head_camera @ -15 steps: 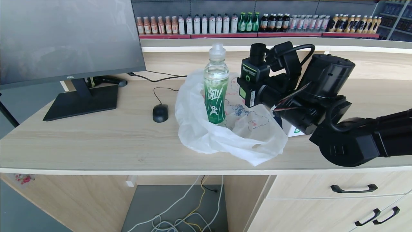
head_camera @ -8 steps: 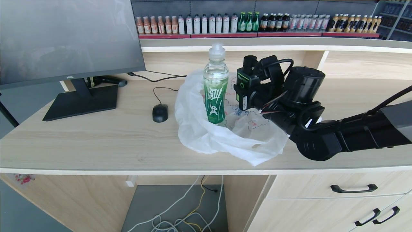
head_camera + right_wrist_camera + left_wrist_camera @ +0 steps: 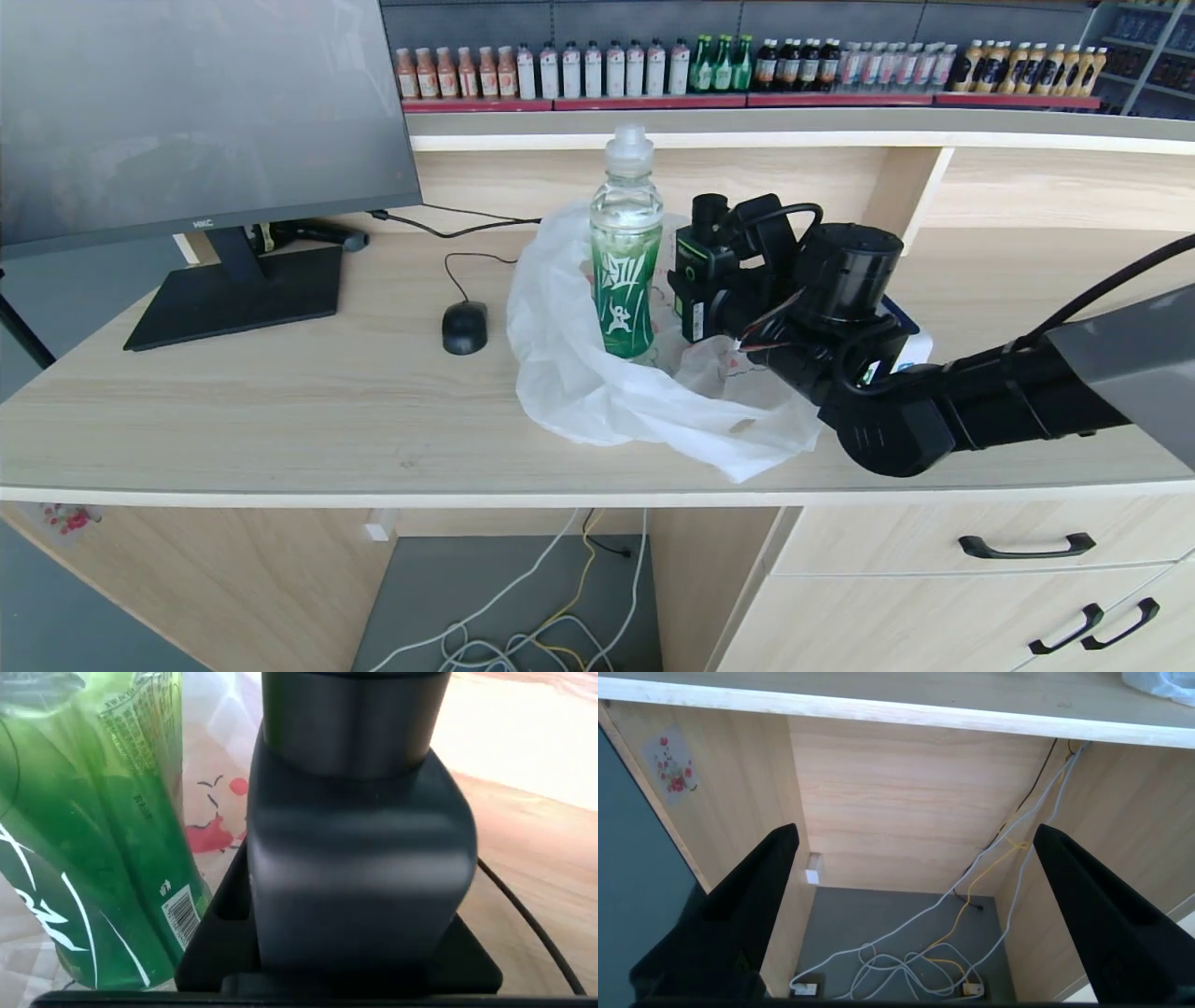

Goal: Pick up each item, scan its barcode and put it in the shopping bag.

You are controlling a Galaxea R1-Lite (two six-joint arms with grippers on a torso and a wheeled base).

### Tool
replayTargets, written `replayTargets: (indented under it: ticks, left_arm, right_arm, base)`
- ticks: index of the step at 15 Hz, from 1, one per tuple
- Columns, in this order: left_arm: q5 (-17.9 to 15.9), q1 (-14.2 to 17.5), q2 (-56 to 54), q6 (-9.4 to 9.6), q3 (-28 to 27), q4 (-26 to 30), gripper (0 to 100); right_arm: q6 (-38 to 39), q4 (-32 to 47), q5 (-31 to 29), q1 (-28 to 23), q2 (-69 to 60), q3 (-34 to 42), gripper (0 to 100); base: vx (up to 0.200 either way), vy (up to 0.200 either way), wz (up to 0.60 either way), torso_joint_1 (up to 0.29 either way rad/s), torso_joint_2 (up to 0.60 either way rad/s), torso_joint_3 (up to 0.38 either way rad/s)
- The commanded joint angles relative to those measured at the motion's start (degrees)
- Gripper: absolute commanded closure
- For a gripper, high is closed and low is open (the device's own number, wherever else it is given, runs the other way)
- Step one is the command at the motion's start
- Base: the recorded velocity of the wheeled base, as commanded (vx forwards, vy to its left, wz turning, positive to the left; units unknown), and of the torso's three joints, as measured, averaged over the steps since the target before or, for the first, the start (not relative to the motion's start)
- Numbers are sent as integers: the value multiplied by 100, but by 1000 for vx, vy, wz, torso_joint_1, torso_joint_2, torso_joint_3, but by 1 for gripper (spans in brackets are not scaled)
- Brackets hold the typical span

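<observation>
**Task state**
- Bottle [image 3: 626, 271]: stands upright at mid-worktop [image 3: 280, 392], its base set among the folds of the bag [image 3: 597, 392]. I cannot tell whether it is inside the bag's mouth or on top of the plastic. Judged to be bagged or nearly so; nothing shows whether it has been scanned.
- Box [image 3: 915, 343]: white with a blue top, on the worktop right of the bag and partly behind the right arm. It lies outside the bag. Judged still to be picked up, scanned and bagged.
- Right gripper [image 3: 686, 299]: low over the bag, just right of the bottle. A black unit covers some of it, but it is partly closed and most likely holds that unit.
- Left gripper [image 3: 915, 840]: spread wide apart and holding nothing, out beyond the worktop's near edge.

**What each view adds**
- Head view: the whole layout, with the bottle, bag and box in a row. The monitor [image 3: 187, 112] is at far left and the mouse [image 3: 465, 327] lies between it and the bag.
- Right wrist view: the barcode [image 3: 183, 917] low on the bottle's green label, turned toward the arm. It also takes in red print on the bag and the black unit [image 3: 355, 887] close up.
- Left wrist view: the open recess under the worktop, with loose cables [image 3: 952, 943] on its floor.
</observation>
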Motion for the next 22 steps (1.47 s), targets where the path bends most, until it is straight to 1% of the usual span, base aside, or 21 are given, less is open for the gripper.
replayTargets:
  ticks: [1, 6, 9, 18, 22]
  left_arm:
    - [0, 1, -2, 0, 0, 0, 0]
    - [0, 1, -2, 0, 0, 0, 0]
    - [0, 1, -2, 0, 0, 0, 0]
    - [0, 10, -2, 0, 0, 0, 0]
    - [0, 1, -2, 0, 0, 0, 0]
  right_arm:
    - [14, -11, 1, 4, 102, 36, 100]
    - [304, -2, 1, 13, 164, 177, 100]
    - [322, -28, 10, 13, 146, 335, 100]
    - [427, -55, 10, 31, 155, 423, 100]
    - [436, -380, 28, 66, 251, 432, 100]
  base:
    - [0, 0, 0, 0, 0, 0]
    - [0, 0, 0, 0, 0, 0]
    - [0, 0, 0, 0, 0, 0]
    - [0, 0, 0, 0, 0, 0]
    - [0, 0, 0, 0, 0, 0]
